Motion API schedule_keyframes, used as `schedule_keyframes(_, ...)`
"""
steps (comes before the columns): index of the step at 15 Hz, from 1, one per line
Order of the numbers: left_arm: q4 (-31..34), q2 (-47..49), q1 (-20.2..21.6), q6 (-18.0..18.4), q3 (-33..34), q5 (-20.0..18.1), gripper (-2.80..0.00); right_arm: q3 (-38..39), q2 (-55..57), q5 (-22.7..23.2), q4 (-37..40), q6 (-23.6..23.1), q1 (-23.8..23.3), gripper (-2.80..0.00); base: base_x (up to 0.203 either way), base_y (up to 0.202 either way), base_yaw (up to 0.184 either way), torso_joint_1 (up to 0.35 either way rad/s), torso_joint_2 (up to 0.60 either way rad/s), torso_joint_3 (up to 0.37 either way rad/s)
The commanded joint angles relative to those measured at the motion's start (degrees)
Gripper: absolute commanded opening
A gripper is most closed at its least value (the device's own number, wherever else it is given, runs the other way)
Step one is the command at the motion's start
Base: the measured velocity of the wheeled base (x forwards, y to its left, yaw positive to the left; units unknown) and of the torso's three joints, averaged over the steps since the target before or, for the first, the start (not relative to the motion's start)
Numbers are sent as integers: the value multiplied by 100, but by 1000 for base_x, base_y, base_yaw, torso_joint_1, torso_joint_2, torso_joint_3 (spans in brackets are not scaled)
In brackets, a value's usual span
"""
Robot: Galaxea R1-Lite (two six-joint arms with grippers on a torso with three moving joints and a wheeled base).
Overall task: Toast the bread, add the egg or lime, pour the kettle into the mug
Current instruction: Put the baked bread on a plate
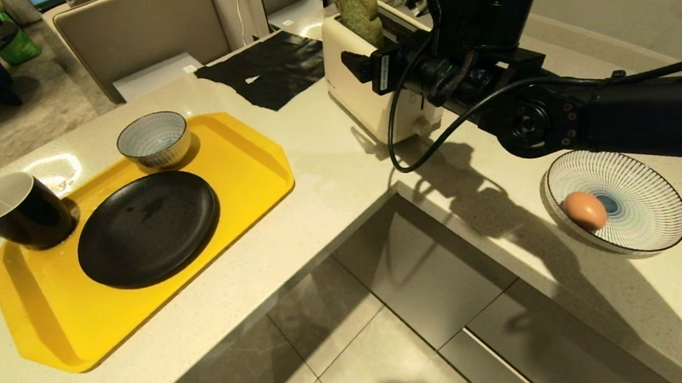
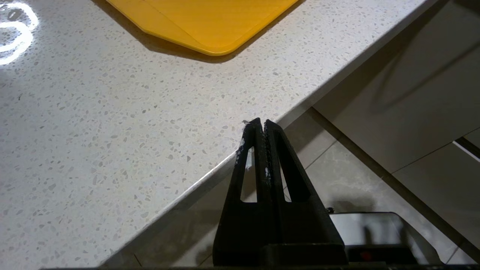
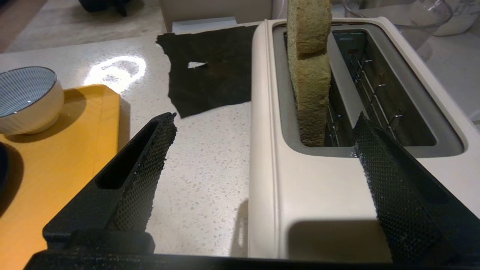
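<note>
Mug [image 1: 18, 213]: glossy black cylinder, white inside, on the yellow tray's [image 1: 238, 164] left corner.
Plate [image 1: 147, 229]: matte black disc on the tray, beside a ribbed striped bowl [image 1: 154, 139].
Left gripper [image 2: 262, 129]: clenched, empty, over the speckled stone counter [image 2: 112, 131] edge.
Bread [image 3: 309, 71]: spongy green slice, upright in the cream toaster's [image 3: 318, 195] left slot.
Right gripper [image 3: 264, 137]: mesh-textured fingers [image 3: 150, 172] spread wide, holding nothing, just short of the bread.
Egg [image 1: 585, 210]: smooth, brownish, in a striped dish [image 1: 641, 187].
</note>
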Motion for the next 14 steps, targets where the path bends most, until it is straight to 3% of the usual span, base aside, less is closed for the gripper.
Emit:
schedule_keyframes(1, -1, 7, 0, 0, 0, 1, -280, -13, 84, -165, 11, -73, 9, 0, 0, 0, 0, 0, 0, 0)
schedule_keyframes(14, -1, 7, 6, 0, 0, 1, -280, 21, -792, -587, -110, -72, 40, 0, 0, 0, 0, 0, 0, 0)
